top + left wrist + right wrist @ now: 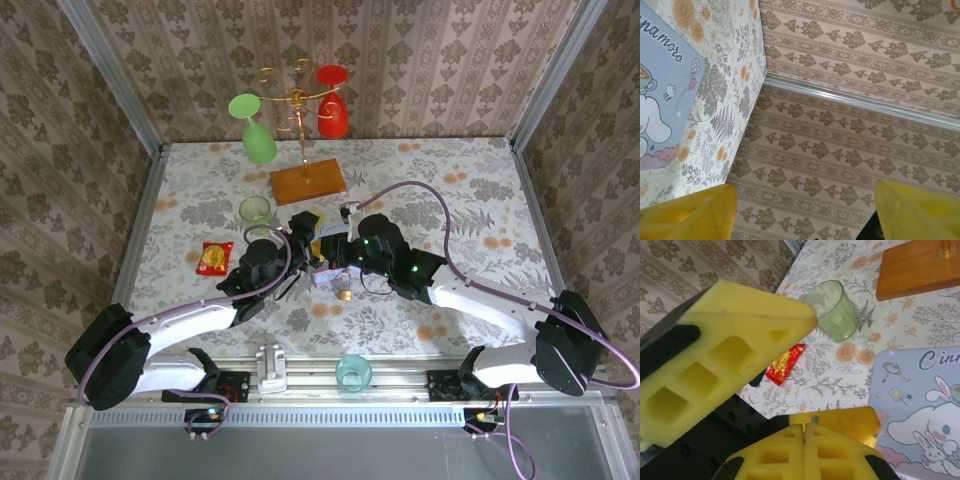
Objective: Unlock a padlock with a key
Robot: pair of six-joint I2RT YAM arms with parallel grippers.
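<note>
So the left fingers [695,212] are spread wide, nothing between; the right fingers [830,455] are pressed together, can't tell if the key's in there. The padlock [344,294] sits at 6 o'clock from the blue tin [920,405]. It's tiny, hard, probably slick brass, so I'd pinch its flat body sides.
</note>
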